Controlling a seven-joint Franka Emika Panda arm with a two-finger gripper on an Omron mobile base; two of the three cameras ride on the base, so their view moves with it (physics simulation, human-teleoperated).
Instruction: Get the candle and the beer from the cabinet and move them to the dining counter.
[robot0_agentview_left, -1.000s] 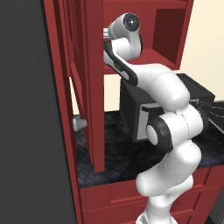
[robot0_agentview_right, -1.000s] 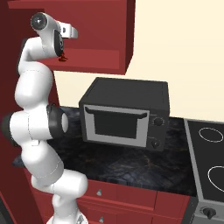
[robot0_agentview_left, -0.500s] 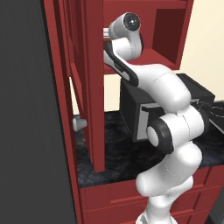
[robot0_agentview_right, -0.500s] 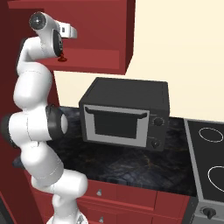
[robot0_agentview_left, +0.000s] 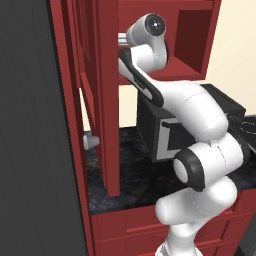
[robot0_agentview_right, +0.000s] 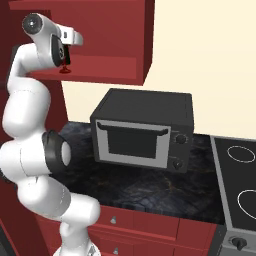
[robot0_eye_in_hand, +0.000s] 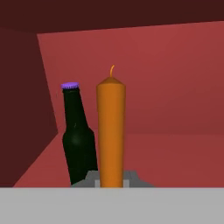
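The gripper (robot0_eye_in_hand: 112, 183) sits low centre of the hand view, fingers pinched tight on the candle (robot0_eye_in_hand: 111, 131), which stands upright on the cabinet (robot0_agentview_right: 100, 65) shelf. The beer (robot0_eye_in_hand: 78, 135) is just left of it and slightly behind (whether they touch I cannot tell). Risk, as I judge it: pulling out with any leftward drift could tip the bottle, and the thin taper may slip or swing in so low a grip.

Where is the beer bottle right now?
In the hand view the beer stands upright on the cabinet's red shelf, just left of the candle and partly behind it, near the cabinet's left wall.
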